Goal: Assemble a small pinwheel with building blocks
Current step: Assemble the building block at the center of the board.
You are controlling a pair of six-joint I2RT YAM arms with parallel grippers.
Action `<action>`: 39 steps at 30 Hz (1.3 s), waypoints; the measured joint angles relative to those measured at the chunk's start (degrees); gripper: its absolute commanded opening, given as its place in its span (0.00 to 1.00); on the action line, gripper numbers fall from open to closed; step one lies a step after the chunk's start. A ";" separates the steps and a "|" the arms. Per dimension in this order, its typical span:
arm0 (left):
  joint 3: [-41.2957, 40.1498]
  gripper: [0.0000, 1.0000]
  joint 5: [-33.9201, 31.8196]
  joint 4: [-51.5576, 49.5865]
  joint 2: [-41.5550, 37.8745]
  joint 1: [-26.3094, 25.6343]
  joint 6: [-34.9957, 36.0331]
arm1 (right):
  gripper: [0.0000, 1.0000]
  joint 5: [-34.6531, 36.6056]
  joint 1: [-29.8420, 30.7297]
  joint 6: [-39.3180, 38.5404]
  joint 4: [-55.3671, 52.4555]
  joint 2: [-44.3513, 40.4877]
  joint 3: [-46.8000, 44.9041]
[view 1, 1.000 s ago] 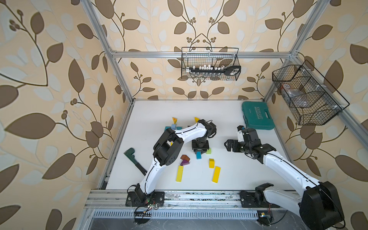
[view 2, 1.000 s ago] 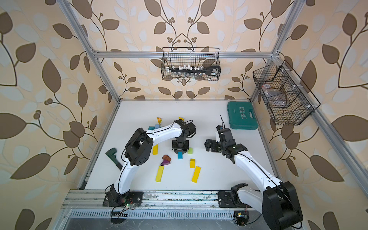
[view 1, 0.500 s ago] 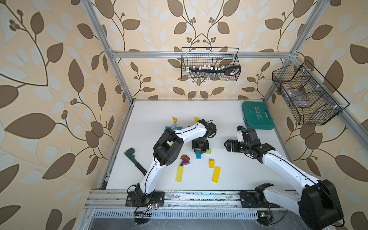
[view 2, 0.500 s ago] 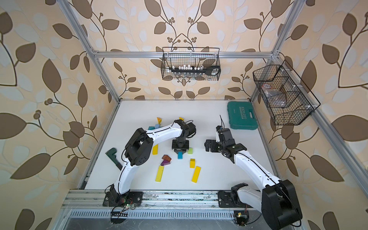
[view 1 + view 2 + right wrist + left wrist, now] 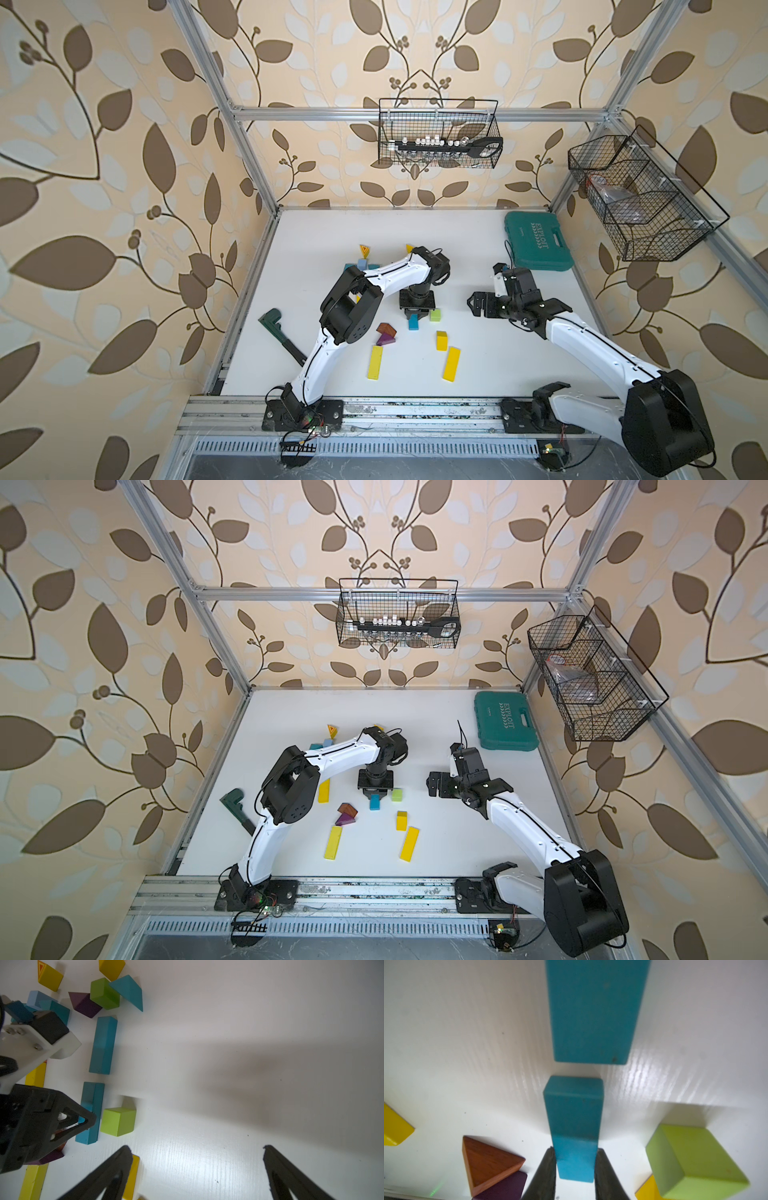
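Left gripper (image 5: pixel 575 1152) is clamped on 1 blue bar (image 5: pixel 573 1109) at lower centre; a straight lift, kept clear of the lower-right green cube (image 5: pixel 691 1159), is advised; right gripper (image 5: pixel 197 1151) is spread, empty.

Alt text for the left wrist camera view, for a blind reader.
The left gripper is shut on the end of a blue bar on the white table. A second blue bar lies beyond it, in line, with a gap. A green cube and brown wedge sit alongside.

Glossy white table (image 5: pixel 467 1043), matt painted blue bar (image 5: pixel 574 1122), wood-grained brown wedge (image 5: pixel 488 1163)
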 measured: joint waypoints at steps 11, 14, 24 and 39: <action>1.60 0.36 -0.02 -0.09 2.08 0.00 0.96 | 1.00 -0.37 -0.17 0.00 0.76 0.94 0.00; 2.23 0.36 0.09 -0.15 2.60 0.00 1.36 | 1.00 -0.46 -0.22 0.00 0.94 1.16 0.00; 2.51 0.33 -0.04 -0.39 2.78 0.02 1.51 | 1.00 -0.85 -0.26 0.00 1.25 1.29 0.00; 2.93 0.33 0.02 -0.70 3.04 0.96 1.51 | 1.00 -1.29 -0.52 0.00 1.57 1.70 0.00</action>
